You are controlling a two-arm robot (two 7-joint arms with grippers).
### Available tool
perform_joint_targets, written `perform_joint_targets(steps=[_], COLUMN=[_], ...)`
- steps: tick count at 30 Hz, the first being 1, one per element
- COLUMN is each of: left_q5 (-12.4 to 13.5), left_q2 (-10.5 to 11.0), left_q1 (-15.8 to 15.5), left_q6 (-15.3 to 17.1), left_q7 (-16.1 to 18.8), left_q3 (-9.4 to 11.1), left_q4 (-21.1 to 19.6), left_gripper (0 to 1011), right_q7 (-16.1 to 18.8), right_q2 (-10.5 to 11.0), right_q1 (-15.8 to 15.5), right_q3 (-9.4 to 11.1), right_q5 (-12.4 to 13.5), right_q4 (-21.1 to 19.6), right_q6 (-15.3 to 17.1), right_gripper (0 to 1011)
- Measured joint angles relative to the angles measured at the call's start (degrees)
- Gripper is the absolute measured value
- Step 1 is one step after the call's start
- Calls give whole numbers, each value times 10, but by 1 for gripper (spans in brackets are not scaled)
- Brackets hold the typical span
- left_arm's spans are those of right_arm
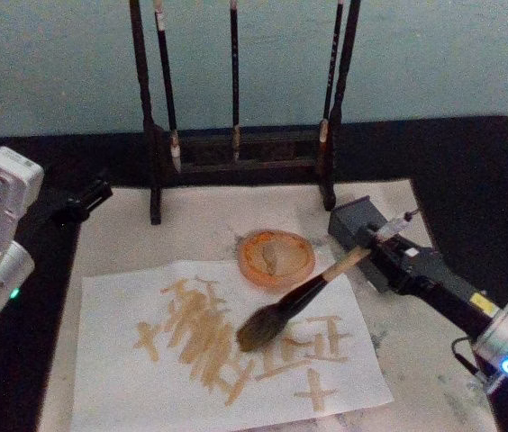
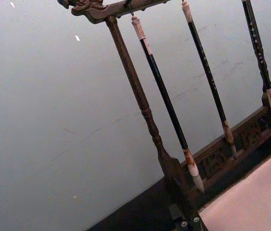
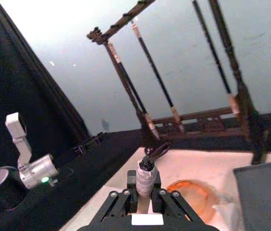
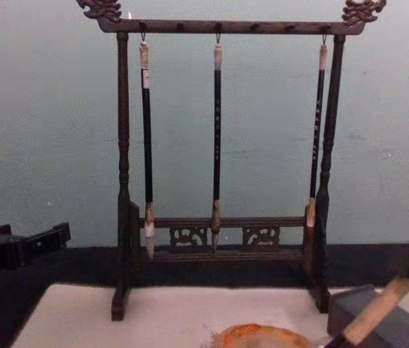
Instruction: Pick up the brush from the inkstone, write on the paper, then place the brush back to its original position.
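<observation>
My right gripper is shut on the tan handle of the brush. The brush slants down and to the left, and its bushy bristle head is on the paper. The off-white sheet carries several tan strokes. In the right wrist view the fingers clamp the handle's taped end. The dark grey rectangular inkstone sits just behind the right gripper, also seen as the inkstone. In the chest view the brush handle crosses the lower right corner. My left gripper is parked at the table's left.
A round orange dish of tan liquid stands on the white mat between paper and rack. The dark wooden rack with three thin hanging brushes stands at the back, also seen as the rack. Black tabletop surrounds the mat.
</observation>
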Motion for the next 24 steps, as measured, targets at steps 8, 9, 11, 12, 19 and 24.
perform_joint_targets(steps=[8,9,11,12,19,24], left_q5=[0,0,0,0,0,0], left_q2=[0,0,0,0,0,0], left_q1=[0,0,0,0,0,0], left_q6=[0,0,0,0,0,0], left_q7=[0,0,0,0,0,0], left_q3=[0,0,0,0,0,0], left_q4=[0,0,0,0,0,0], left_gripper=[1002,1002,1002,1002,1002,1002], right_q7=[-6,-6,-5,-5,0,5], right_q2=[11,11,13,13,9,-2], right_q1=[-14,-15,-16,-15,-3,12], right_q3=[29,31,36,36,27,6], right_q5=[4,4,4,3,-9,-21], right_q4=[-14,-17,-28,-31,-48,-50], right_q6=[-9,-10,-13,-13,-11,-7], right_gripper=[164,164,164,164,164,164])
